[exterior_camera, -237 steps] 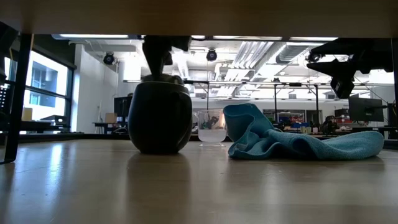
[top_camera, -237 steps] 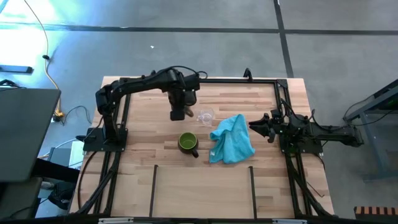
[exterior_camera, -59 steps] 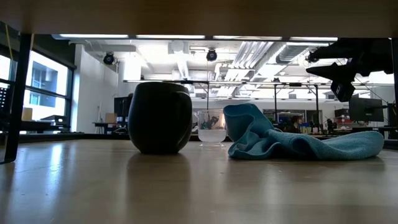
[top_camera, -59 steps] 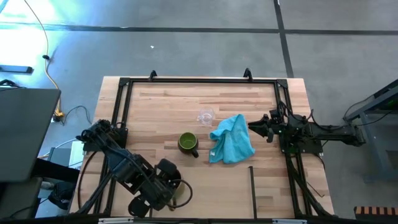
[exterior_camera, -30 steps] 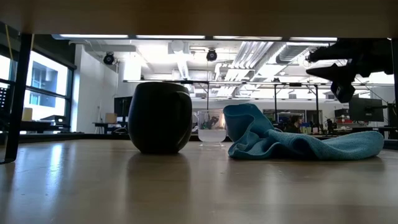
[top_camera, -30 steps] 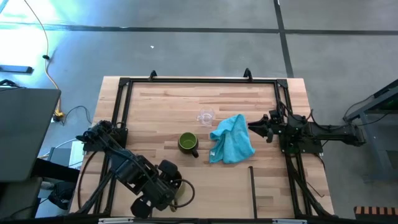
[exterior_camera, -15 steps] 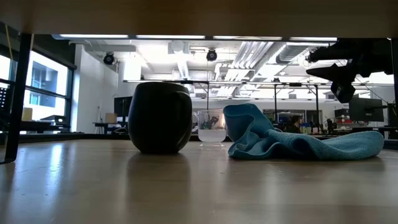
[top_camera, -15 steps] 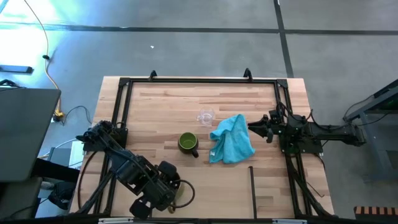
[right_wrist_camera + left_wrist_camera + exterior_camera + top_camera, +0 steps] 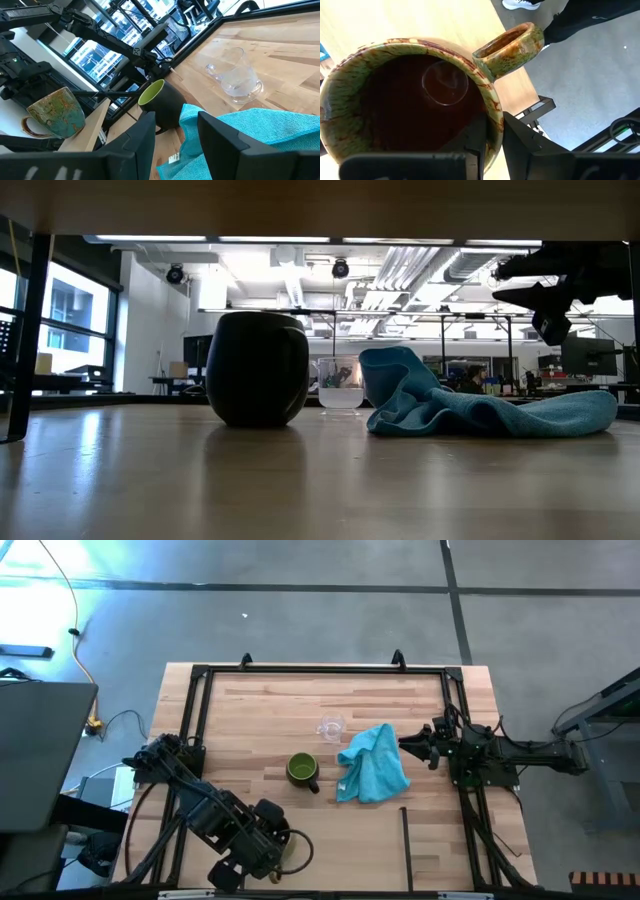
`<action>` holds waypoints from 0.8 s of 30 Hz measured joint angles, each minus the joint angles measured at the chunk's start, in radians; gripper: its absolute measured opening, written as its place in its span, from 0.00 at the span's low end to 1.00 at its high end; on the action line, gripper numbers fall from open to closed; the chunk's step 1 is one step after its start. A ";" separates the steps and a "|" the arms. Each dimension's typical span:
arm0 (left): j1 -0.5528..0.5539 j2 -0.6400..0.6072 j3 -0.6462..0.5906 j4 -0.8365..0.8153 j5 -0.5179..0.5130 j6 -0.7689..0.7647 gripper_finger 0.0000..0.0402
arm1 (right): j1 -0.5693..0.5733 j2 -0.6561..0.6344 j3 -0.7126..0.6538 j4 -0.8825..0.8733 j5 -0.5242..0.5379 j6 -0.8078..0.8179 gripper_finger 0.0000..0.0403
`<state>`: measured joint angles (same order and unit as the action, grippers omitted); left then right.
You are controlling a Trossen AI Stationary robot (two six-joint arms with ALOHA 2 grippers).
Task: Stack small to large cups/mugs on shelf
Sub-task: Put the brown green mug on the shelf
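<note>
A: High view, item one?

B: Left gripper (image 9: 262, 852), lower left of frame, over the shelf (image 9: 330, 855) strip at the table's near edge. Brown mug's handle (image 9: 297, 852) shows just right of it. Green mug (image 9: 302, 769) mid-table; glass cup (image 9: 331, 727) above it; cloth (image 9: 375, 762) to their right. Right gripper (image 9: 408, 743) waits right of the cloth.

A: Low view?

B: Green mug (image 9: 257, 368) centre-left, glass cup (image 9: 340, 387) behind it, cloth (image 9: 480, 404) right. Right gripper (image 9: 548, 308) hangs upper right.

A: Left wrist view?

B: Brown mug (image 9: 410, 100) fills the frame, one finger inside the rim, one outside: the jaws pinch its wall. Handle points to upper right.

A: Right wrist view?

B: Right fingers parted, empty. Brown mug (image 9: 56, 119) at lower left, upright, apparently at the raised shelf board.

A: Advice for the step?

B: Judged: set it flat within one bay, well clear of the edge, keep it level, then let go straight up. As the largest, it likely goes lowest.
</note>
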<state>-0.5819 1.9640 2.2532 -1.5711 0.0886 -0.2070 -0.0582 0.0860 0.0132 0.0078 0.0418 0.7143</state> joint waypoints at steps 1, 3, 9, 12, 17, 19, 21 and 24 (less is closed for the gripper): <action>0.000 0.000 0.000 0.000 0.001 0.000 0.10 | 0.000 0.000 0.000 0.000 0.000 0.000 0.35; 0.000 0.000 0.000 0.000 0.001 0.000 0.10 | 0.000 0.000 0.000 0.000 0.000 0.000 0.35; 0.000 0.000 0.000 0.000 0.002 -0.005 0.10 | 0.000 0.000 0.000 0.000 0.000 0.000 0.35; 0.000 0.000 0.000 0.000 0.002 -0.007 0.10 | 0.000 0.000 0.000 0.000 0.000 0.000 0.35; 0.000 0.000 0.000 0.000 0.018 -0.008 0.11 | 0.000 0.000 0.000 0.000 0.000 0.000 0.35; 0.001 0.000 0.000 0.000 0.023 -0.008 0.11 | 0.000 0.000 0.000 0.000 0.000 0.000 0.35; 0.007 0.000 0.000 0.000 0.024 -0.008 0.11 | 0.000 0.000 0.000 0.000 0.000 0.000 0.35; 0.009 0.000 0.000 0.001 0.028 -0.006 0.11 | 0.000 0.000 0.000 0.000 0.000 0.000 0.35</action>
<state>-0.5733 1.9640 2.2528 -1.5706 0.1165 -0.2131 -0.0585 0.0856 0.0132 0.0075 0.0414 0.7139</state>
